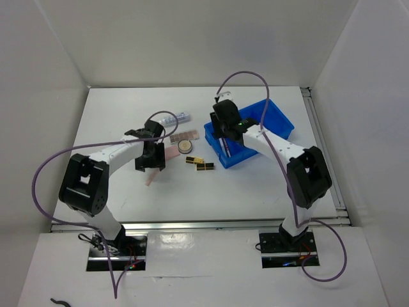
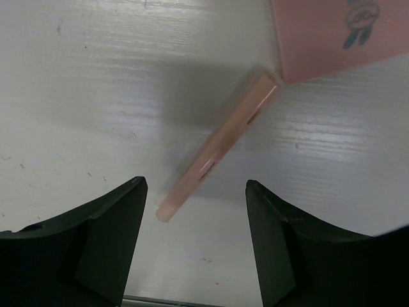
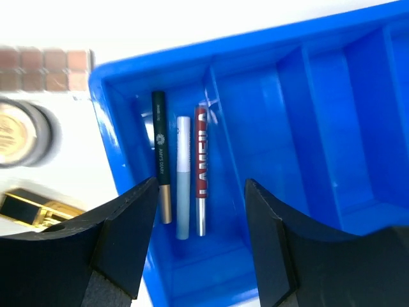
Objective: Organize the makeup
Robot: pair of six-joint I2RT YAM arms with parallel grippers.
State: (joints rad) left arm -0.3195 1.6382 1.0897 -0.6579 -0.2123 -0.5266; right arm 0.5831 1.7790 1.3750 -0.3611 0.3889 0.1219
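My left gripper (image 1: 149, 164) is open just above the table, its fingers either side of the near end of a pink stick (image 2: 220, 144) that lies diagonally on the table (image 1: 151, 178). The stick's far end touches the pink square pad (image 2: 332, 35). My right gripper (image 3: 201, 182) is open and empty over the left compartment of the blue bin (image 3: 287, 128). A black-gold pencil (image 3: 160, 157), a white and pale-blue pencil (image 3: 183, 176) and a red-silver pencil (image 3: 200, 169) lie side by side in that compartment.
Between the arms lie the brown eyeshadow palette (image 1: 185, 135), the round beige compact (image 1: 185, 146), two black-gold cases (image 1: 200, 163) and, further back, a clear tube (image 1: 176, 119). The blue bin (image 1: 271, 115) stands at the right, with its other compartments bare.
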